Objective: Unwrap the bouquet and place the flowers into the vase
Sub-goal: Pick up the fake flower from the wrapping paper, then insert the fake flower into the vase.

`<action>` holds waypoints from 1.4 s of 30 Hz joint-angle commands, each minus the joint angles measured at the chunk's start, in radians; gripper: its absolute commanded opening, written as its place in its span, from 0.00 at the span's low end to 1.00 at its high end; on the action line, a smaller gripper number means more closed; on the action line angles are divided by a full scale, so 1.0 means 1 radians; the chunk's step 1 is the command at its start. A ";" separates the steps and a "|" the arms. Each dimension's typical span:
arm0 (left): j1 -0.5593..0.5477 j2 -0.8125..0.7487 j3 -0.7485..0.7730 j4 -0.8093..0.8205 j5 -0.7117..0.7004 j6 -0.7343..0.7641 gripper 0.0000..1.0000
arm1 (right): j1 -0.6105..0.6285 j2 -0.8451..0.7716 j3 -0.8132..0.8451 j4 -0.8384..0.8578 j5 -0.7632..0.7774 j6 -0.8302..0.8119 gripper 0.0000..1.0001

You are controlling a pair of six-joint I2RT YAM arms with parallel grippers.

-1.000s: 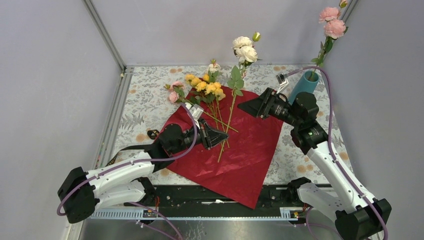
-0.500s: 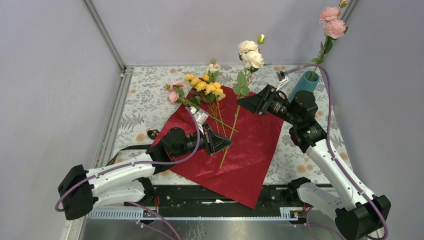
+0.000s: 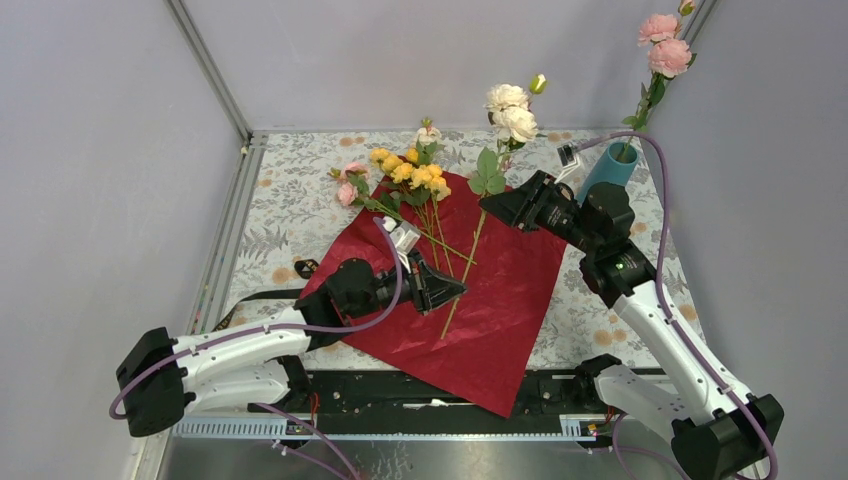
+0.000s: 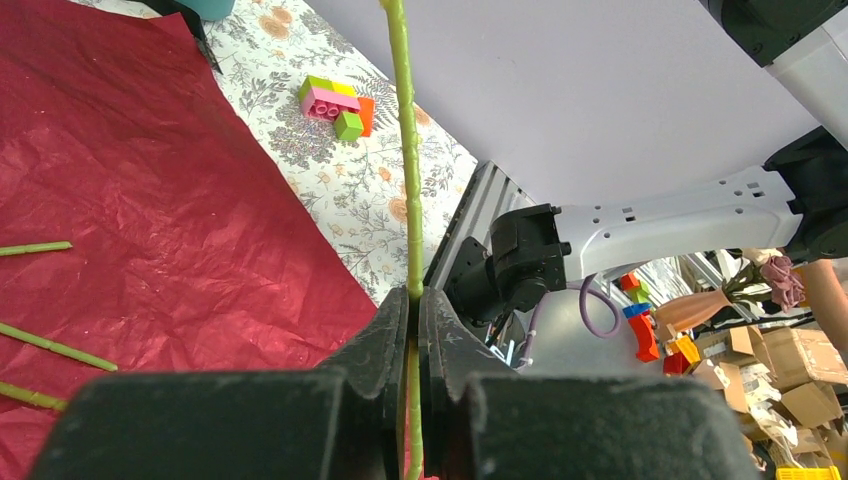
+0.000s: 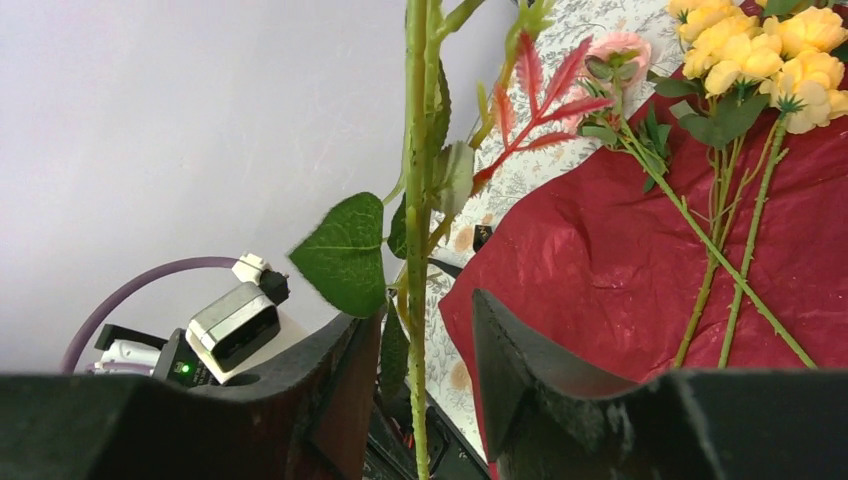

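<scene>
The bouquet's dark red paper (image 3: 500, 310) lies spread flat on the tablecloth. A cream-white flower (image 3: 512, 110) stands tilted above it. My left gripper (image 3: 455, 290) is shut on the low end of its green stem (image 4: 408, 170). My right gripper (image 3: 492, 205) straddles the same stem (image 5: 417, 200) higher up, just under the leaves; its jaws are open, with a gap on the right side. Yellow flowers (image 3: 412, 172) and a pink flower (image 3: 350, 185) lie on the paper's far corner. The teal vase (image 3: 607, 170) stands at the back right, holding a pink flower (image 3: 665, 45).
A small multicoloured block toy (image 4: 335, 103) sits on the tablecloth right of the paper. A black ribbon end (image 3: 305, 268) lies at the paper's left edge. Grey walls close the table in on three sides, and the vase stands close behind my right arm.
The cream flower has swung to the right, and my left gripper has moved right with its stem. My right gripper's jaws have narrowed around the upper stem.
</scene>
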 commanded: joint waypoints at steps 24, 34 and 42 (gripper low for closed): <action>0.023 -0.049 0.307 -0.532 -0.194 0.171 0.91 | 0.022 -0.108 0.174 -0.348 0.271 -0.349 0.00; 0.556 -0.087 0.509 -1.084 -0.063 0.405 0.99 | 0.026 0.045 0.488 -0.598 0.760 -0.658 0.00; 0.828 -0.174 0.402 -1.088 -0.188 0.476 0.99 | -0.048 0.243 0.570 -0.375 0.880 -0.706 0.00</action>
